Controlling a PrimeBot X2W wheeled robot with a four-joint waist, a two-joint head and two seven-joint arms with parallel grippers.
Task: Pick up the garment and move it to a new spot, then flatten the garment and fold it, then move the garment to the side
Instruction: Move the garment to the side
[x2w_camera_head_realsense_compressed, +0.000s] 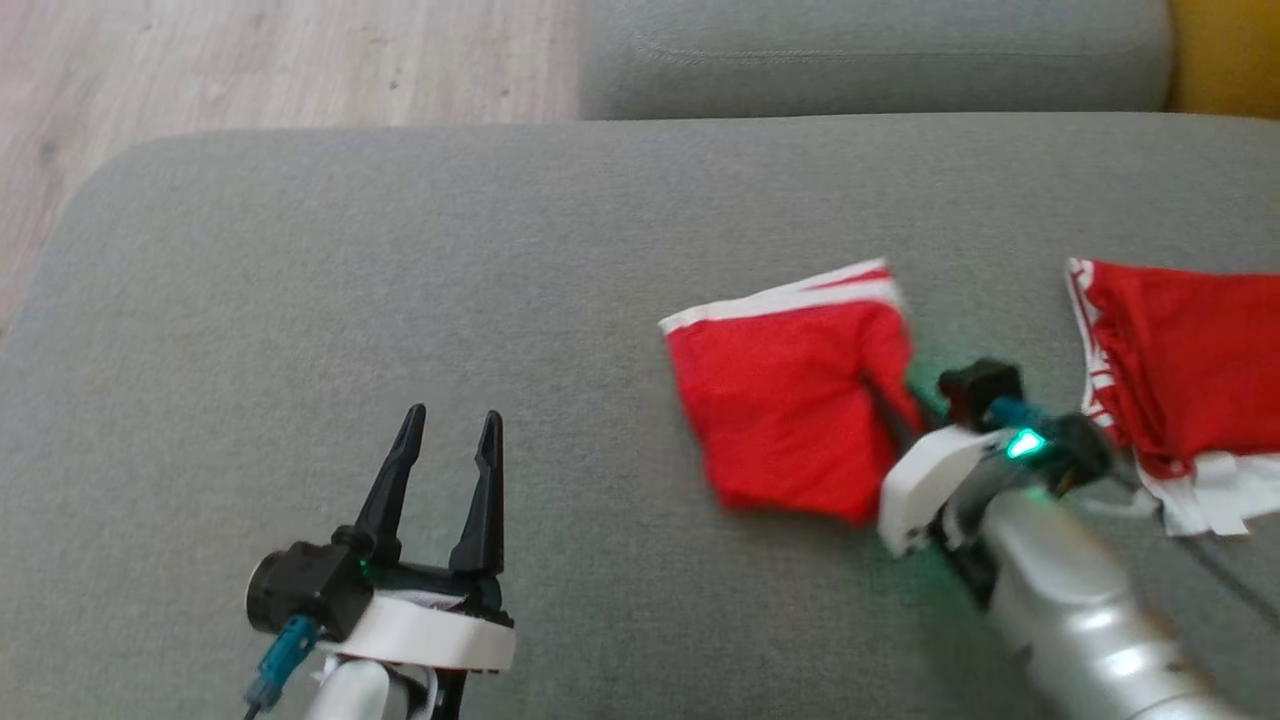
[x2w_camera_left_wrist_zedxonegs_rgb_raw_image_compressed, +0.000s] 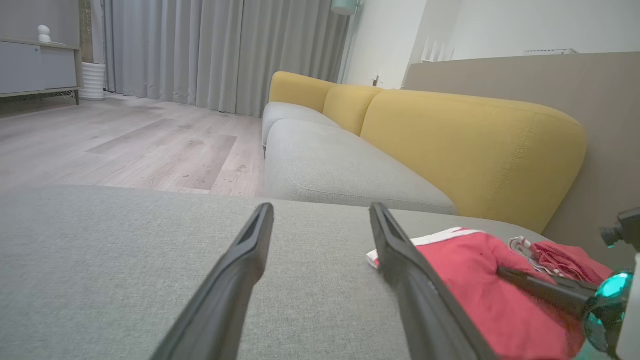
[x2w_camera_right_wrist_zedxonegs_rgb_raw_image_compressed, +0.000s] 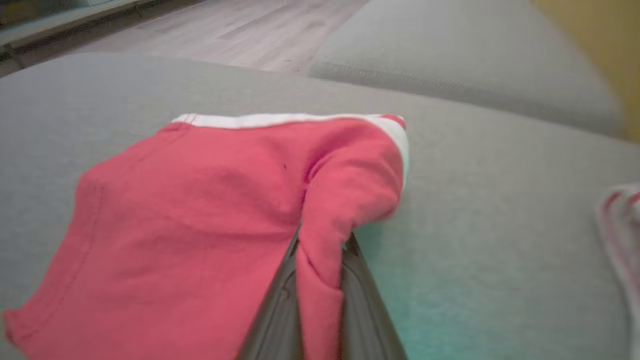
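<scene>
A red garment (x2w_camera_head_realsense_compressed: 790, 410) with a white band along its far edge lies folded on the grey sofa cushion (x2w_camera_head_realsense_compressed: 400, 250). My right gripper (x2w_camera_head_realsense_compressed: 885, 400) is shut on the garment's right edge. In the right wrist view a fold of red cloth (x2w_camera_right_wrist_zedxonegs_rgb_raw_image_compressed: 200, 220) is pinched between the two dark fingers of that gripper (x2w_camera_right_wrist_zedxonegs_rgb_raw_image_compressed: 322, 240). My left gripper (x2w_camera_head_realsense_compressed: 453, 415) stands open above bare cushion, well left of the garment, with nothing between its fingers. From the left wrist, the open left gripper (x2w_camera_left_wrist_zedxonegs_rgb_raw_image_compressed: 321, 210) has the garment (x2w_camera_left_wrist_zedxonegs_rgb_raw_image_compressed: 480, 280) to its right.
A second red and white garment (x2w_camera_head_realsense_compressed: 1180, 360) lies crumpled at the cushion's right side, close to my right arm. Another grey cushion (x2w_camera_head_realsense_compressed: 870, 50) sits beyond, with a yellow backrest (x2w_camera_left_wrist_zedxonegs_rgb_raw_image_compressed: 475, 145) on the right. Wooden floor (x2w_camera_head_realsense_compressed: 250, 60) lies past the left and far edges.
</scene>
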